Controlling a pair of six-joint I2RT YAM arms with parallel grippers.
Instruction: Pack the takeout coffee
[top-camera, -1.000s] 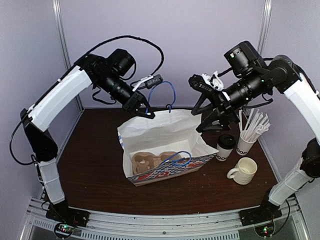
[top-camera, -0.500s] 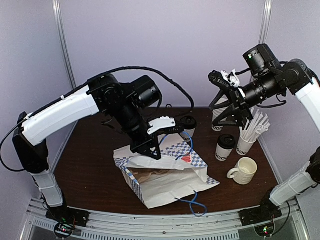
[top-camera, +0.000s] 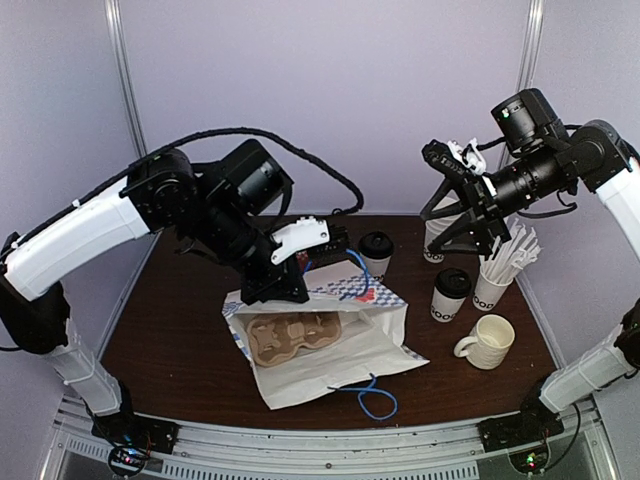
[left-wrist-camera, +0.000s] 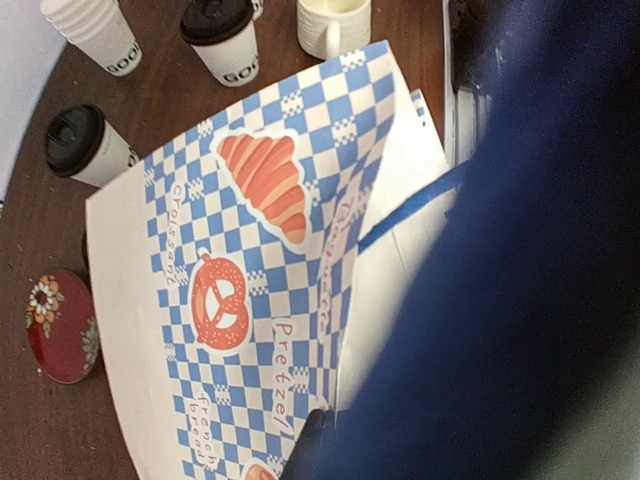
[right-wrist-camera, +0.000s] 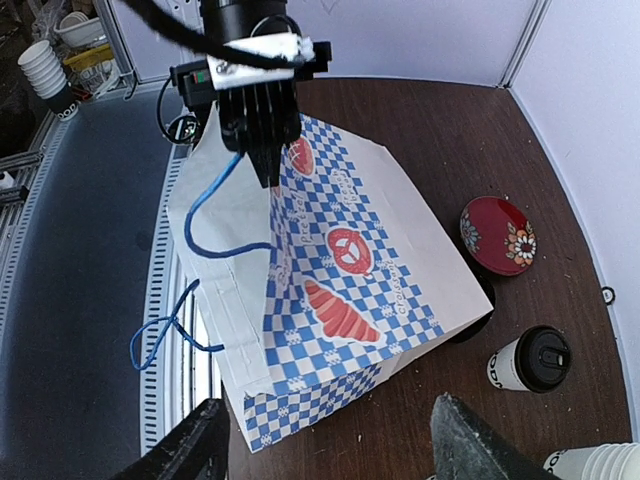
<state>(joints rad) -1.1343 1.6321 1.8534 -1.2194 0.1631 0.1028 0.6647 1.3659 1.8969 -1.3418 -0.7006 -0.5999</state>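
Observation:
A white paper bag (top-camera: 340, 345) with blue checks lies on its side, mouth toward the near edge. The brown pulp carrier (top-camera: 295, 333) shows inside the mouth. My left gripper (top-camera: 283, 290) is shut on the bag's upper mouth edge; in the left wrist view it (left-wrist-camera: 340, 430) pinches the checked paper (left-wrist-camera: 250, 250). Two lidded GOOD cups (top-camera: 376, 250) (top-camera: 450, 293) stand on the table right of the bag. My right gripper (top-camera: 455, 215) is open and empty, raised above the cups; in the right wrist view it (right-wrist-camera: 330, 455) faces the bag (right-wrist-camera: 350, 290), with one lidded cup (right-wrist-camera: 528, 365) showing.
A stack of lidless white cups (top-camera: 434, 238), a cup of straws (top-camera: 492, 285) and a cream mug (top-camera: 487, 340) stand at the right. A red coaster (right-wrist-camera: 498, 232) lies behind the bag. Blue cord handles (top-camera: 368, 395) trail off the bag's mouth.
The bag, first upright and held by its handle, has been laid on its side. The left gripper now holds its mouth edge up, showing the carrier. The right arm has pulled back rightward.

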